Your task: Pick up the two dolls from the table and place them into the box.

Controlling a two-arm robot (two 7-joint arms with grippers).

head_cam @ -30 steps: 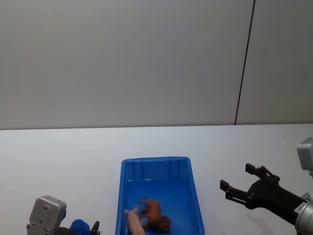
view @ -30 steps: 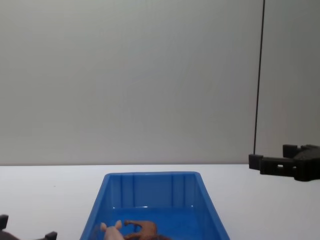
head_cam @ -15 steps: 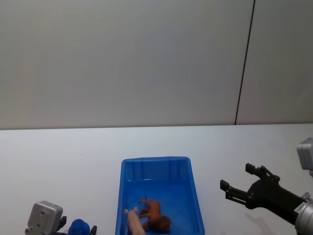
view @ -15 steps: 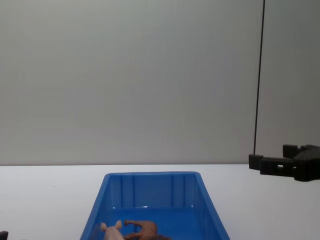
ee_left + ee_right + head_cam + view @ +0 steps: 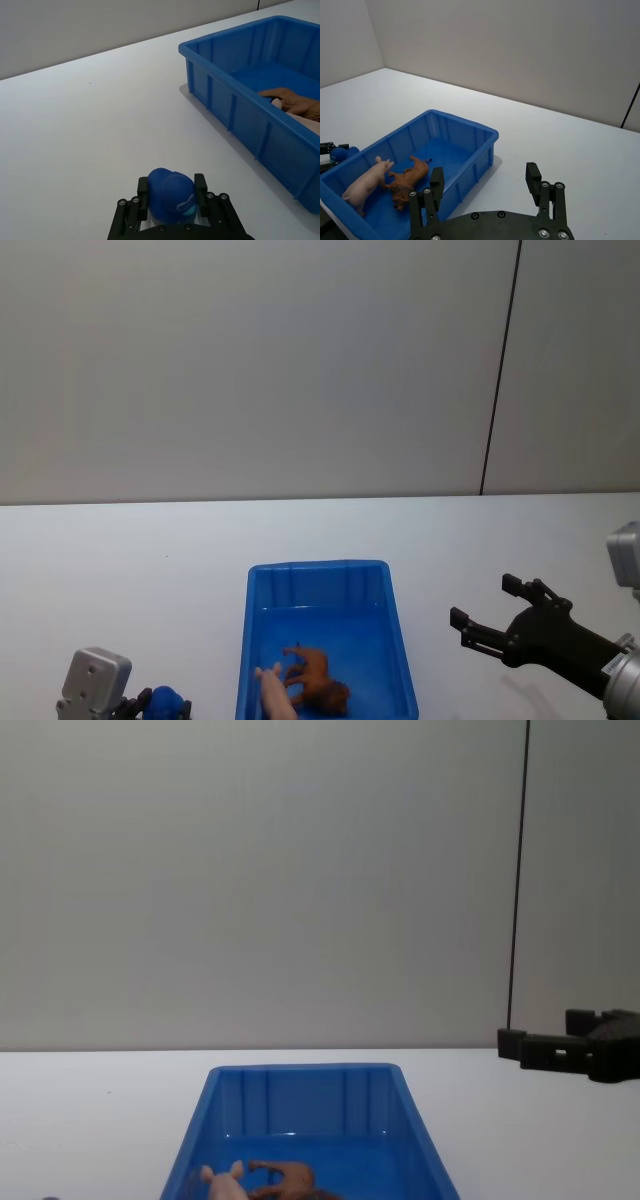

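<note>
The blue box (image 5: 318, 566) sits on the white table (image 5: 120, 570) in front of me. Both dolls lie inside it: the brown lion (image 5: 318, 680) and, beside it, the pale pink pig (image 5: 275, 692); they also show as lion (image 5: 407, 181) and pig (image 5: 364, 184). My right gripper (image 5: 485, 602) hovers open and empty to the right of the box, above the table. Low at the near left, away from the box, my left gripper (image 5: 171, 186) is shut on a small rounded blue object (image 5: 172, 194).
The table runs back to a plain grey wall (image 5: 250, 370) with a dark vertical seam (image 5: 500, 370) at the right. Bare tabletop (image 5: 75, 125) lies left of the box (image 5: 240, 90) and also around the right gripper (image 5: 484, 175).
My left arm has come down around the blue object, sinking to the head view's bottom edge and leaving the chest view. Right arm, box and dolls have not moved.
</note>
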